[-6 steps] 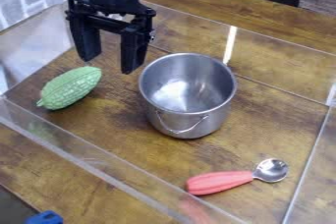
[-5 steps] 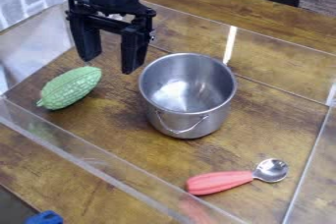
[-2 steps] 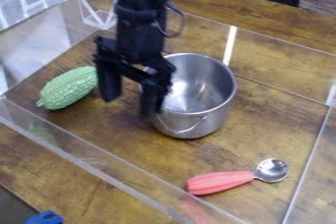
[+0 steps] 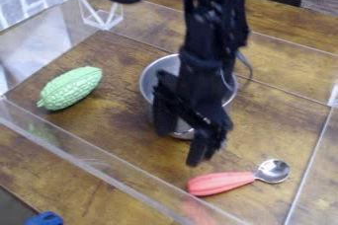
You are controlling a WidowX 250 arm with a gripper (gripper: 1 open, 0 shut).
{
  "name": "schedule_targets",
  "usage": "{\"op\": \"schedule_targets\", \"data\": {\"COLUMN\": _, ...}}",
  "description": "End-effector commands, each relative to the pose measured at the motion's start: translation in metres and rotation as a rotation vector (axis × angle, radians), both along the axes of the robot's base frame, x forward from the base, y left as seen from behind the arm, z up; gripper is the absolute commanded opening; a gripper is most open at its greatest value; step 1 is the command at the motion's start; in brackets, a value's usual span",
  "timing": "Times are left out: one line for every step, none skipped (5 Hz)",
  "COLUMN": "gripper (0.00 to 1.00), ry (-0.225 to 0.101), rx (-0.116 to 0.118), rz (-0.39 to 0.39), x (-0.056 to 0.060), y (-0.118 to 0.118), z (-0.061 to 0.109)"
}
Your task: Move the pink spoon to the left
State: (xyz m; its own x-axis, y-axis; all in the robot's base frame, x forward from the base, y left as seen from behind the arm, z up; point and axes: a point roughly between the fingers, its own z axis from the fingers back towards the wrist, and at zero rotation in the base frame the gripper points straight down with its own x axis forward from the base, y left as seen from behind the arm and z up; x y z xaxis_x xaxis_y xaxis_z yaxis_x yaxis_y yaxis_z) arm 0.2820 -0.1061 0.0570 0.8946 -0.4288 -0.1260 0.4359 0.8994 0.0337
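The pink spoon (image 4: pixel 238 179) lies flat on the wooden table near the front right, its salmon handle pointing left and its shiny round bowl to the right. My gripper (image 4: pixel 184 140) hangs open in front of the steel pot, its two black fingers spread apart with nothing between them. It is above and to the left of the spoon's handle, apart from it.
A steel pot (image 4: pixel 227 81) stands mid-table, largely hidden behind the arm. A green bumpy vegetable (image 4: pixel 70 88) lies at the left. Clear acrylic walls (image 4: pixel 79 140) ring the wooden table. A blue object (image 4: pixel 43 218) peeks in at the bottom edge.
The arm has swung from the back left, across the pot, down toward the front right near the spoon. The fingers stayed open. The spoon, pot and vegetable have not moved.
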Motion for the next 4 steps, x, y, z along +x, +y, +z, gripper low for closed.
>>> {"op": "schedule_targets", "data": {"gripper": 1.0, "ry": -0.067, "rx": -0.011, "rz": -0.113, "x": 0.007, "y": -0.021, "z": 0.0}}
{"op": "schedule_targets", "data": {"gripper": 1.0, "ry": -0.078, "rx": -0.022, "rz": -0.194, "x": 0.007, "y": -0.032, "z": -0.013}}
{"op": "schedule_targets", "data": {"gripper": 1.0, "ry": -0.088, "rx": -0.032, "rz": -0.214, "x": 0.007, "y": -0.035, "z": -0.016}}
{"op": "schedule_targets", "data": {"gripper": 1.0, "ry": -0.092, "rx": -0.043, "rz": -0.227, "x": 0.008, "y": -0.035, "z": -0.018}}
